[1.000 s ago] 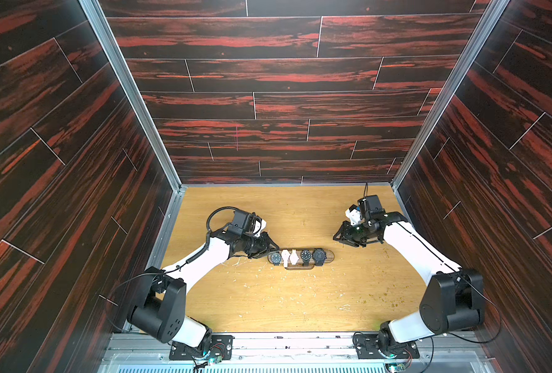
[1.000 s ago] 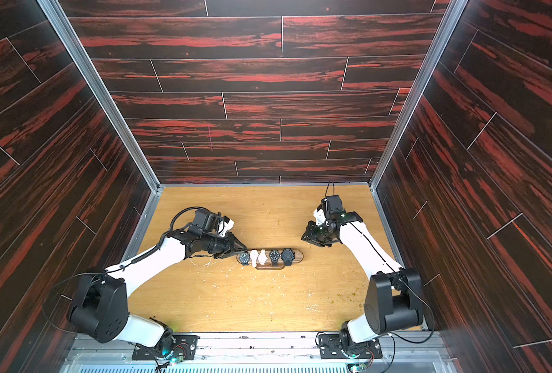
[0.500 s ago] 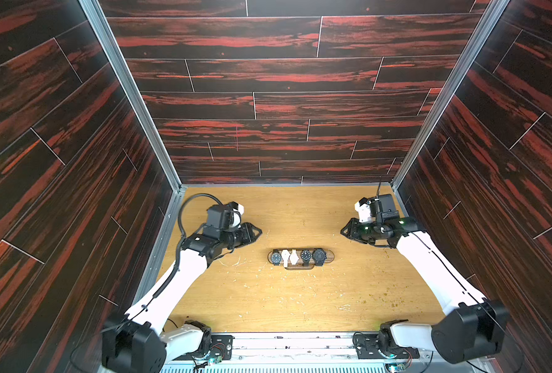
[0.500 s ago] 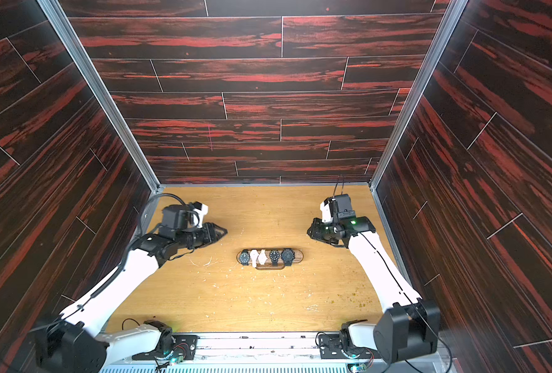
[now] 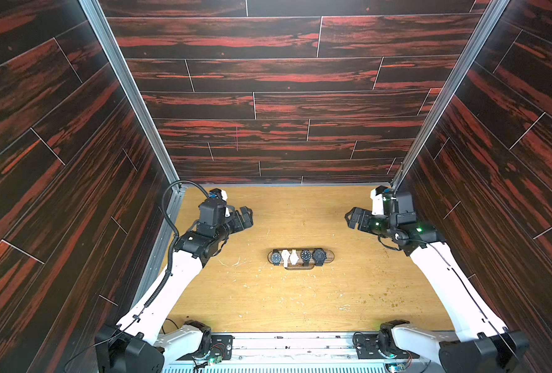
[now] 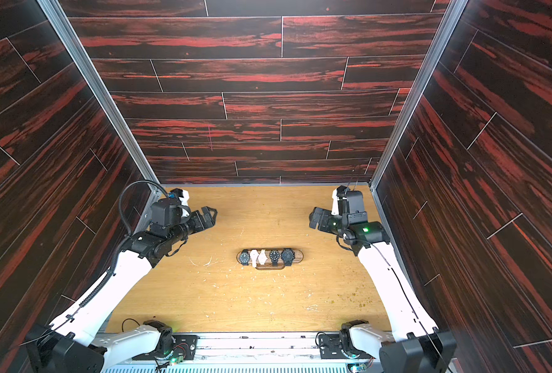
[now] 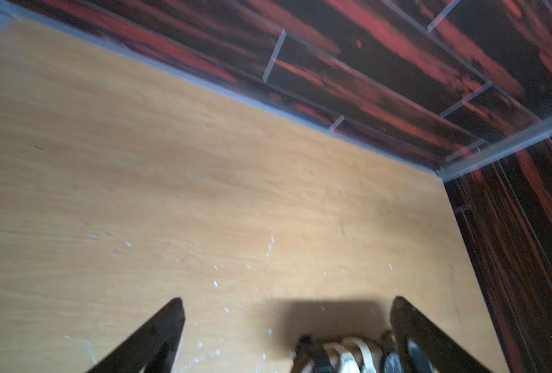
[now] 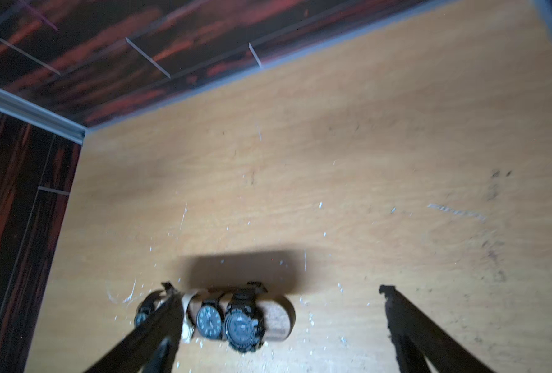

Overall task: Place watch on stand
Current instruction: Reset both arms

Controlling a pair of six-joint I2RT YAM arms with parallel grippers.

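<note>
Watches point(image 5: 305, 255) ring the stand point(image 5: 330, 256), and I see my left gripper point(image 5: 248, 219) and right gripper point(image 5: 349, 221) well apart from it, both with jaws spread wide.

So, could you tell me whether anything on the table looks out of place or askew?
One white watch sits crooked on the stand, its straps splayed, unlike the straight black watches beside it.

The stand point(image 5: 330, 256) was dark brown, bearing black watches point(image 5: 319, 255) and two white watches point(image 5: 290, 257); the bench point(image 5: 300, 297) was honey-coloured wood flecked white, the walls point(image 5: 268, 74) black streaked with red.
</note>
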